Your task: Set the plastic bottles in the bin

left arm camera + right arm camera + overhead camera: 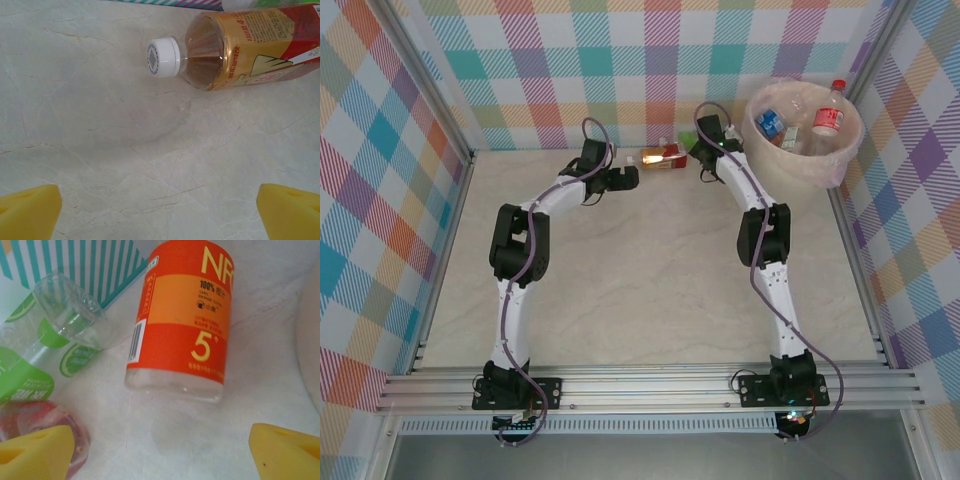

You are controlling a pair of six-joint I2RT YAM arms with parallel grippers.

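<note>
Right claw (160, 452) low, facing orange-labelled bottle (182, 320)

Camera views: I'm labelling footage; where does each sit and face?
Top external: above and behind the robot, looking down on the table, left arm, right arm and bin.
Left wrist: on the left arm, facing down at a white-capped amber bottle; left gripper open.
Right wrist: on the right arm, facing an orange-labelled bottle; right gripper open.
Shared: top external and left wrist both show the amber bottle.

Base of tea bottle (240, 47) beyond frame edge.
</note>
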